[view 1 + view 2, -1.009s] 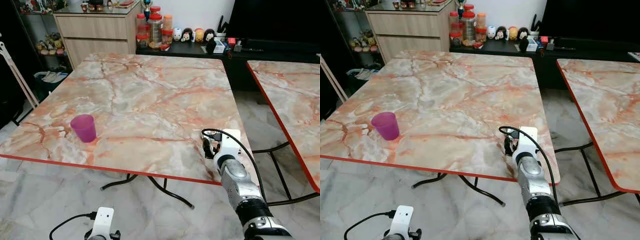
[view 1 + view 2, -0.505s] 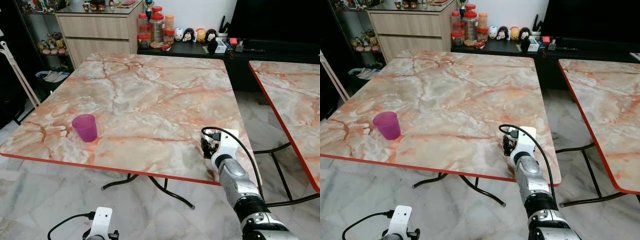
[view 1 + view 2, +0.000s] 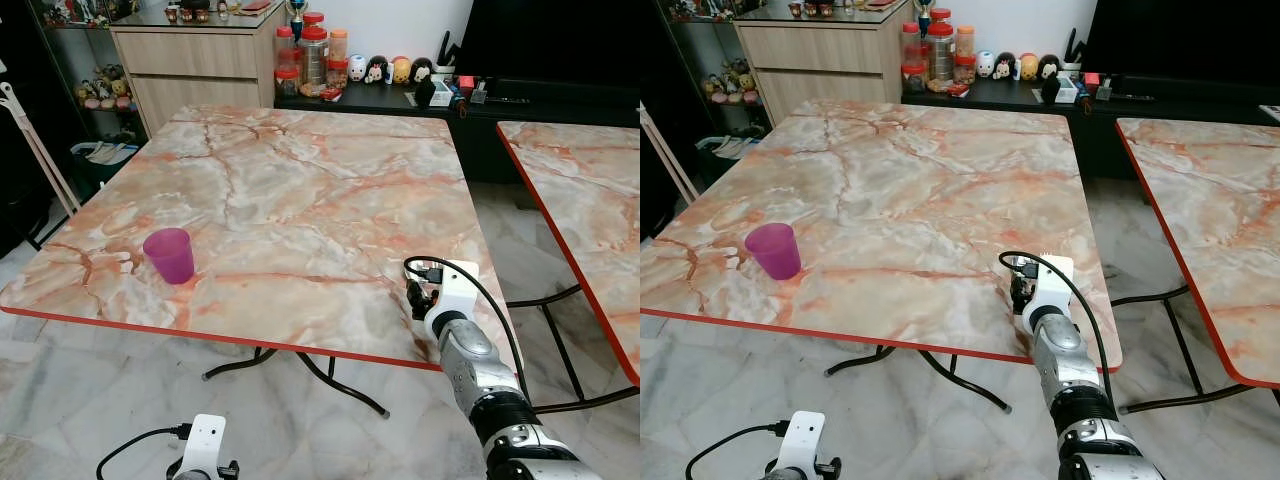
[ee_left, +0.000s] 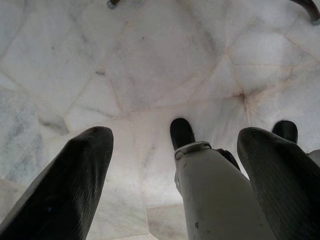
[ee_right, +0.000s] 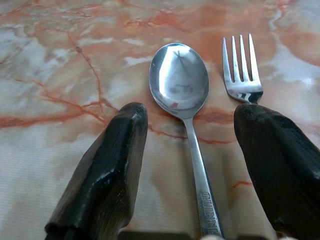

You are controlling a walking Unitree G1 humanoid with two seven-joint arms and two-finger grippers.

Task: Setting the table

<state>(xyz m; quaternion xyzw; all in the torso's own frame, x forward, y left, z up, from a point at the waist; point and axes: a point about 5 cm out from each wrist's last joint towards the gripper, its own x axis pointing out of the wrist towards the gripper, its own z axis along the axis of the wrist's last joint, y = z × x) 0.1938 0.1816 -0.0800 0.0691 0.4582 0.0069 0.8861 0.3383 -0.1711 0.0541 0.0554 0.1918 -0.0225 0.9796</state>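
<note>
Hovering my right claw [image 5: 192, 165] spread wide over the near right edge of the surface [image 3: 300, 200], I see a spoon [image 5: 182, 100] lying flat between its fingers and a fork [image 5: 241, 75] just beside. A careless lift could nudge both off the edge. The cup [image 3: 168, 255] stands well apart. My left claw [image 4: 175, 190], also wide, hangs idle above the floor.

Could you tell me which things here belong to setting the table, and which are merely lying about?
For the job: spoon, fork, purple cup, marble table, right gripper.
Lying about: jars, figurines, second table.
</note>
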